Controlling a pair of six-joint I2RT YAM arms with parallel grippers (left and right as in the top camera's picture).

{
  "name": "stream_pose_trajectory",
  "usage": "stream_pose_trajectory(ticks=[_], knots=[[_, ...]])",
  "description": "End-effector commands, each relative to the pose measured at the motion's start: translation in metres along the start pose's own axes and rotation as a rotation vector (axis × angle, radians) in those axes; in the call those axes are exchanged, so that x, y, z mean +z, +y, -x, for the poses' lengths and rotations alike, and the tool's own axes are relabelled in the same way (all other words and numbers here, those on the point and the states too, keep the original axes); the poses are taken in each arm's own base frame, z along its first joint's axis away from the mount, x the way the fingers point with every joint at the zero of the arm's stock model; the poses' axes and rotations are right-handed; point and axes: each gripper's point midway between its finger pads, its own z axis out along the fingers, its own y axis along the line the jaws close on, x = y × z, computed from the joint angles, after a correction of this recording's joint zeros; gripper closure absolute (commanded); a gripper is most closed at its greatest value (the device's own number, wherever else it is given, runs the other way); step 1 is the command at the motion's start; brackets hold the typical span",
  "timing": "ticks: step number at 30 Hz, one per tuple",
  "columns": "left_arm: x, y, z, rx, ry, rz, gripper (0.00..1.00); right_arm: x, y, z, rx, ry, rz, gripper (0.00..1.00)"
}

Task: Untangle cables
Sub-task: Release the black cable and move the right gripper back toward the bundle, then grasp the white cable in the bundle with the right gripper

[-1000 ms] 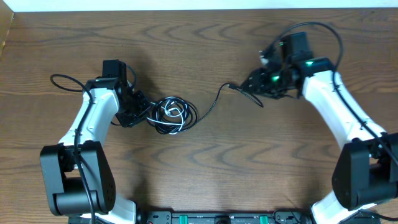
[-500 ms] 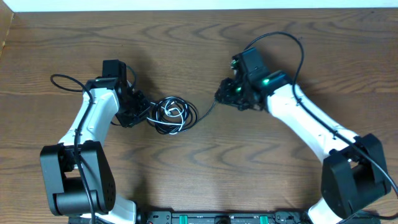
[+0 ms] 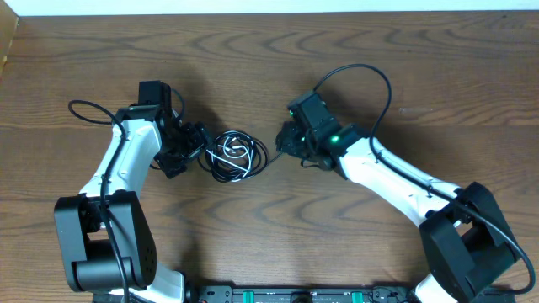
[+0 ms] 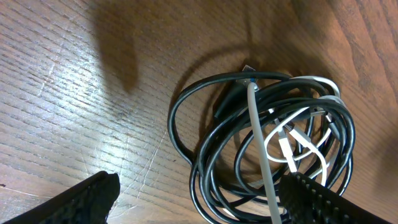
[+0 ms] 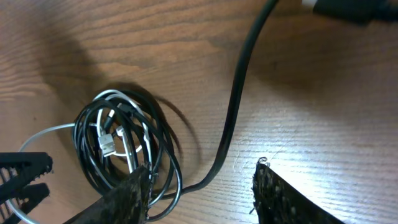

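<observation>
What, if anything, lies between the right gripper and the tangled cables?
Nothing visible does. Only bare table separates the right gripper from the cables; one black strand runs out from the coil between its open fingers.

No legible text, labels or numbers in any view

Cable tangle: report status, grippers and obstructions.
Left gripper open, empty, beside coiled black-and-white cable bundle. Right gripper open over loose black cable tail. Bundle not untangled; nothing in the way.
</observation>
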Motion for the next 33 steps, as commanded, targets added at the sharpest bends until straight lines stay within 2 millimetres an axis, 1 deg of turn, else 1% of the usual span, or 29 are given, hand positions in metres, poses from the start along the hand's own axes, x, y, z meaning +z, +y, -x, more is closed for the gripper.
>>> stream_pose_trajectory(ticks=[1, 3, 4, 5, 7, 8, 9, 10, 11, 14, 16, 21, 25, 27, 29, 33], knots=[[0.004, 0.005, -0.001, 0.000, 0.007, 0.020, 0.13, 0.002, -0.003, -0.002, 0.020, -0.064, -0.035, 0.48], [0.004, 0.005, -0.001, 0.000, 0.007, 0.020, 0.13, 0.003, 0.004, -0.005, -0.009, -0.070, -0.015, 0.50], [0.004, 0.005, -0.001, 0.000, 0.007, 0.020, 0.13, 0.003, 0.009, -0.006, -0.053, -0.073, -0.003, 0.53], [0.004, 0.005, -0.001, 0.000, 0.007, 0.020, 0.13, 0.003, 0.014, -0.006, -0.108, -0.081, 0.012, 0.54], [0.004, 0.005, -0.001, 0.000, 0.007, 0.020, 0.13, 0.002, 0.034, -0.010, -0.283, -0.074, 0.088, 0.53], [0.004, 0.005, -0.001, 0.000, 0.007, 0.020, 0.13, 0.001, 0.045, -0.016, -0.358, -0.055, 0.143, 0.50], [0.004, 0.005, -0.001, 0.000, 0.007, 0.020, 0.13, 0.000, 0.052, -0.020, -0.408, -0.039, 0.181, 0.47], [0.004, 0.005, -0.001, 0.000, 0.007, 0.020, 0.14, -0.002, 0.060, -0.025, -0.459, -0.018, 0.231, 0.39], [0.004, 0.005, -0.001, 0.000, 0.007, 0.020, 0.14, -0.003, 0.064, -0.030, -0.487, -0.002, 0.259, 0.32], [0.004, 0.005, -0.001, 0.000, 0.007, 0.020, 0.14, -0.002, 0.066, -0.037, -0.520, 0.013, 0.265, 0.23], [0.004, 0.005, -0.001, 0.000, 0.007, 0.020, 0.14, -0.001, 0.071, -0.046, -0.594, 0.015, 0.277, 0.22], [0.004, 0.005, -0.001, 0.000, 0.007, 0.020, 0.14, 0.001, 0.084, -0.071, -0.790, 0.015, 0.308, 0.22], [0.004, 0.005, -0.001, 0.000, 0.007, 0.020, 0.14, 0.002, 0.090, -0.089, -0.927, 0.021, 0.317, 0.22], [0.004, 0.005, -0.001, 0.000, 0.007, 0.020, 0.14, 0.005, 0.087, -0.091, -0.949, 0.001, 0.270, 0.22], [0.004, 0.005, -0.001, 0.000, 0.007, 0.020, 0.14, 0.010, 0.081, -0.088, -0.957, -0.025, 0.212, 0.23], [0.004, 0.005, -0.001, 0.000, 0.007, 0.020, 0.14, 0.019, 0.075, -0.090, -0.963, -0.028, 0.172, 0.23]])
